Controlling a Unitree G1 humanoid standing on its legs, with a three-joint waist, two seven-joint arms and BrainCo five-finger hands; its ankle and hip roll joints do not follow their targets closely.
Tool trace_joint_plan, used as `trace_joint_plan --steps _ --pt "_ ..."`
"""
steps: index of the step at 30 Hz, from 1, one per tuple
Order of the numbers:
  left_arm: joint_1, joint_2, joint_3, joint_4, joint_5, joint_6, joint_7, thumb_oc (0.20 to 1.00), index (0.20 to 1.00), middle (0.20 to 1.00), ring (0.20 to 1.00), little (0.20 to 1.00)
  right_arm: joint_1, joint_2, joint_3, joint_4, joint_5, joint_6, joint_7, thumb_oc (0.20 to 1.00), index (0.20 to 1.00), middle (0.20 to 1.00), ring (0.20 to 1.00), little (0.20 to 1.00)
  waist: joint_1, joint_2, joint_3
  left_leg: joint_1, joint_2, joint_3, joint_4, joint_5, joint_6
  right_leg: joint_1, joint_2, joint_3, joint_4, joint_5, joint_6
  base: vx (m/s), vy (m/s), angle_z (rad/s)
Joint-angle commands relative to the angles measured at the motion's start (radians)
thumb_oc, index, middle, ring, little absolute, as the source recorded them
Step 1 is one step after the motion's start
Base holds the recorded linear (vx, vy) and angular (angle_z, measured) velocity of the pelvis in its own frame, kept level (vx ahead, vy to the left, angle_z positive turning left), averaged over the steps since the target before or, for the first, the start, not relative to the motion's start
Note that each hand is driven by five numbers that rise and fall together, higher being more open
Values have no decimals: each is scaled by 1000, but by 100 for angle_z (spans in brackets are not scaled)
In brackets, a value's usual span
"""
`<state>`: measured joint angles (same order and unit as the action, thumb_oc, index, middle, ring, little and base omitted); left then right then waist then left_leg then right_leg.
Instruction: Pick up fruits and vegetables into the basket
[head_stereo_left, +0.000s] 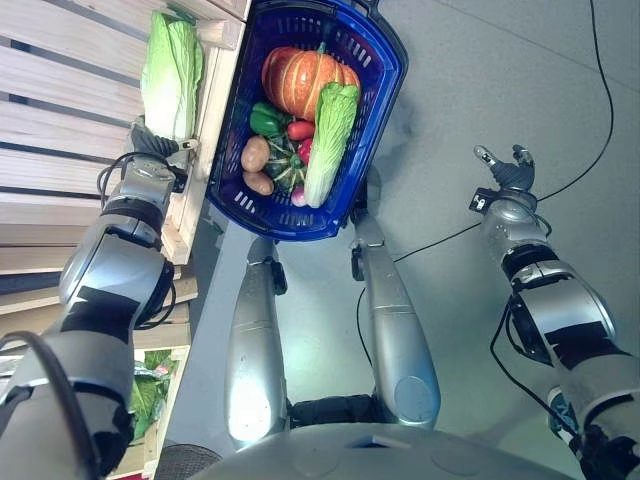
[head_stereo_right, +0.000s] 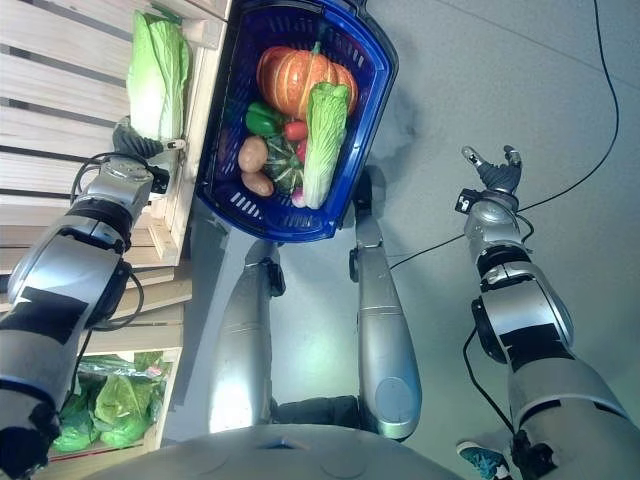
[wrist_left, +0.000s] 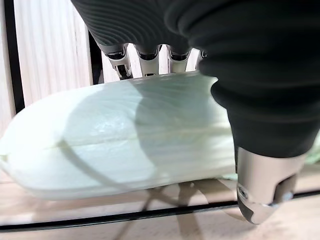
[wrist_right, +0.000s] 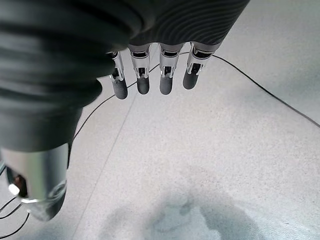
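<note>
Where slats (head_stereo_left: 60, 110) meet basket (head_stereo_left: 385, 95): cabbage (head_stereo_left: 172, 75).

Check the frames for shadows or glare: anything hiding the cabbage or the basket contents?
Left wrist view: the left hand casts a soft shadow across the napa cabbage, whose pale surface stays readable. Left eye view: the basket throws a shadow on the grey floor, and its contents are evenly lit. Right wrist view: a faint shadow lies on the floor below the right hand.

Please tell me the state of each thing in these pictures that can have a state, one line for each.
Pale green napa cabbage: lying on the wooden slatted shelf, left hand around it.
Blue plastic basket: loaded with vegetables.
Left hand: open around the cabbage.
Right hand: open, empty, over the floor.
</note>
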<state>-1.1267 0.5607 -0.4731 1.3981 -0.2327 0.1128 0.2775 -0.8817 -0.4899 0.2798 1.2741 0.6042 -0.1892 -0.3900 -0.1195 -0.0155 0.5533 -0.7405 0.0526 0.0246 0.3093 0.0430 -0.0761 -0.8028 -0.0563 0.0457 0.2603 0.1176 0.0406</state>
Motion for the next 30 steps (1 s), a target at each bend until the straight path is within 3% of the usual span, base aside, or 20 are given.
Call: trace_joint_plan --steps 1,11,12,13,14,30 --pt "27 -36 2 74 54 23 -6 1000 1000 1000 1000 1000 34 15 12 16 20 -17 -28 1000 1000 1000 1000 1000 11 -4 -33 -18 -38 6 -79 12 -2 17 55 -80 56 -128 24 0 0 0" --pt "19 -49 -13 75 83 37 -21 1000 1000 1000 1000 1000 29 23 15 20 23 -21 -31 1000 1000 1000 1000 1000 11 -10 -33 -24 -37 6 -77 11 -4 14 56 -79 53 -127 25 0 0 0" --pt "18 -51 -15 77 84 34 -29 953 953 953 953 953 27 23 15 22 23 -21 -32 1000 1000 1000 1000 1000 11 -10 -33 -26 -37 6 -76 11 -5 13 56 -79 53 -127 26 0 0 0" --pt "17 -50 -17 77 83 29 -33 357 357 357 357 357 26 23 15 23 24 -21 -31 1000 1000 1000 1000 1000 11 -10 -33 -25 -37 6 -78 12 -5 13 56 -79 52 -126 26 0 0 0" --pt "17 -50 -16 75 81 20 -41 200 200 200 200 200 26 24 14 24 22 -22 -32 1000 1000 1000 1000 1000 10 -10 -33 -24 -37 6 -80 12 -5 14 57 -79 51 -126 27 0 0 0" --pt "29 -46 -14 64 26 -44 -42 200 200 200 200 200 31 24 16 23 28 -27 -24 1000 1000 1000 1000 1000 12 -6 -33 -18 -38 7 -84 14 -5 18 57 -80 52 -126 28 0 0 0"
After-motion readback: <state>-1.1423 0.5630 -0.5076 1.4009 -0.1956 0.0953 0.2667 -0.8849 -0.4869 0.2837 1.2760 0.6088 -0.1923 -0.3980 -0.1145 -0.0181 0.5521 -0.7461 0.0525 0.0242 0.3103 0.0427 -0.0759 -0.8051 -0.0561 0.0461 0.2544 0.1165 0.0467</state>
